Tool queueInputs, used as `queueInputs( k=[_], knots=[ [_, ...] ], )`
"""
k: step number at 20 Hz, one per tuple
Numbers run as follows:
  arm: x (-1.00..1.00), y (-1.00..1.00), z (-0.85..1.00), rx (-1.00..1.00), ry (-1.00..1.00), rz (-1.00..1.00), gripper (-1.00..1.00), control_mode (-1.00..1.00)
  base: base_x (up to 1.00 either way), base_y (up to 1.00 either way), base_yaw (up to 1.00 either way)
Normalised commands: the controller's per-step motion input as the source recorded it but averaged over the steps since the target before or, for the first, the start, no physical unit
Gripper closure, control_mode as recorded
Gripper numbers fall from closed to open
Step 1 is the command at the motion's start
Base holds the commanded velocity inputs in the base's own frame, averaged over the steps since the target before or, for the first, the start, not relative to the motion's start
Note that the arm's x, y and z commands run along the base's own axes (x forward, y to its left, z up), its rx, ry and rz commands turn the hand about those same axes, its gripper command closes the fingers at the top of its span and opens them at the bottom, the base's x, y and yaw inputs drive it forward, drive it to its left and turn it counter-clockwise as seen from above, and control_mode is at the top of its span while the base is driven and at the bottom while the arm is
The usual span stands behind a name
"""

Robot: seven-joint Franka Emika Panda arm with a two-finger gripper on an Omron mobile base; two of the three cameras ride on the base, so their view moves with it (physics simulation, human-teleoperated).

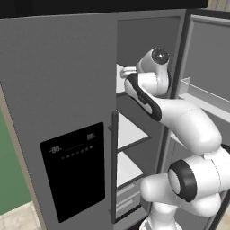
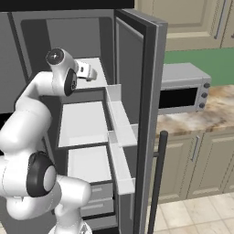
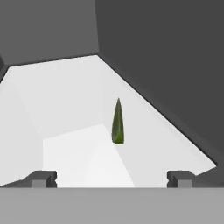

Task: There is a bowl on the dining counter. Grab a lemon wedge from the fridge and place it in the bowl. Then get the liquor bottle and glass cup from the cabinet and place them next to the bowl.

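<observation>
In the hand view, going left to right, the white arm's two-finger gripper [image 3: 112,178] has its dark tips spread wide apart with nothing between them, and ahead of them the tiny yellow-green lemon wedge [image 3: 117,122] lies on the white shelf [image 3: 65,100] of the tall grey two-door fridge [image 1: 54,90], well in from the shelf's front edge and nearer its right side wall. It looks light, soft and probably slippery, so pinching gently across its thicker lower middle seems best. Its far tip thins to a point that is hard to make out, and its underside is hidden.

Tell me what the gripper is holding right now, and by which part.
Nothing is held. The gripper is open inside the fridge, with the lemon wedge lying on the white shelf ahead of the fingertips, untouched.
</observation>
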Motion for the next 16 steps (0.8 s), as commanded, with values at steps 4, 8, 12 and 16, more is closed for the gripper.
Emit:
queueInputs(
  k=[4,8,12,16],
  knots=[
    [0.21,0.0,-0.08,0.0,0.0,0.0,-1.0,-1.0,0.0,0.0,0.0],
    [0.16,-0.05,-0.12,0.0,0.0,0.0,-1.0,-1.0,0.0,0.0,0.0],
    [0.1,-0.07,-0.15,0.01,0.0,0.0,-1.0,-1.0,0.0,0.0,0.0],
    [0.14,-0.06,-0.18,0.01,0.0,0.0,-1.0,-1.0,0.0,0.0,0.0]
  ],
)
